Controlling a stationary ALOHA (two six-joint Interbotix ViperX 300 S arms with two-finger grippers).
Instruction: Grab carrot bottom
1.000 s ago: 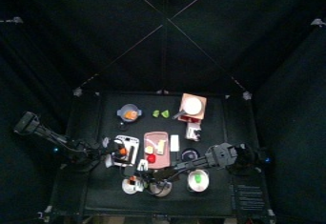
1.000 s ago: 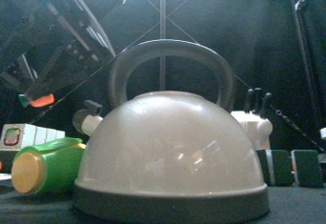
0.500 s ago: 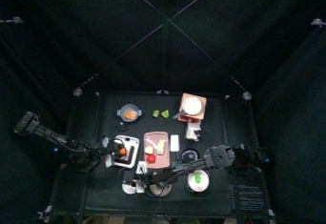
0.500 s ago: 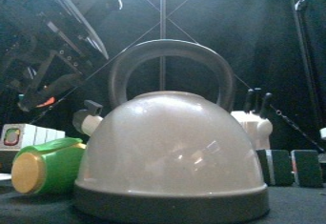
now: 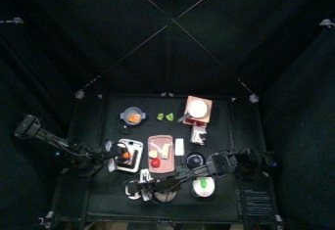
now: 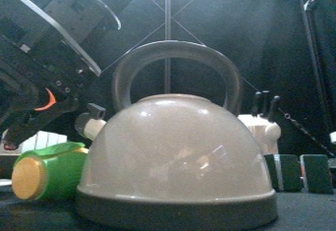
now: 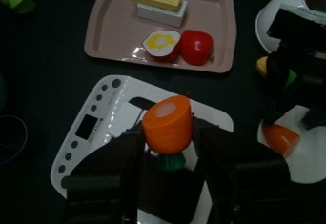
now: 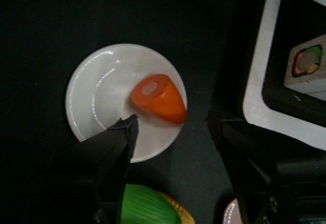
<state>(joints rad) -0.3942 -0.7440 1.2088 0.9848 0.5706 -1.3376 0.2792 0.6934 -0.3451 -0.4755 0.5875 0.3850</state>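
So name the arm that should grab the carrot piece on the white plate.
Right. The right gripper hangs open over the carrot piece on its white plate; the left gripper holds the other carrot piece.

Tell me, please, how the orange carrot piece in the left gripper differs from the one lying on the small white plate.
The held carrot piece stands upright, clamped by the left gripper above the white toy appliance; the plate's carrot piece lies on its side, untouched, on the white plate. The held one has a green base. Both are bright orange and stubby.
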